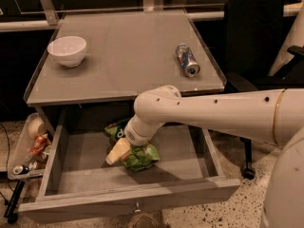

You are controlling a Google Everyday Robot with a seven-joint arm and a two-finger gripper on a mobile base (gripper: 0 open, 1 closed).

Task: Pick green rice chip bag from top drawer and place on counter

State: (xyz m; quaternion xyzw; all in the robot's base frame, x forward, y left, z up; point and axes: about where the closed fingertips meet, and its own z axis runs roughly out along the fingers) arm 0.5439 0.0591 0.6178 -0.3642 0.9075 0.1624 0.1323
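Note:
The green rice chip bag point(137, 156) lies crumpled in the middle of the open top drawer point(128, 198), partly hidden under my arm. My gripper point(118, 152) reaches down into the drawer from the right and hovers open over the bag's left part, its pale fingertips close to the bag. The counter point(128, 56) is the grey tabletop above the drawer.
A white bowl point(67, 50) stands at the counter's back left. A blue-silver can point(187, 59) lies on its side at the counter's right. A tray of clutter point(29, 146) sits left of the drawer. A black chair point(256, 37) stands to the right.

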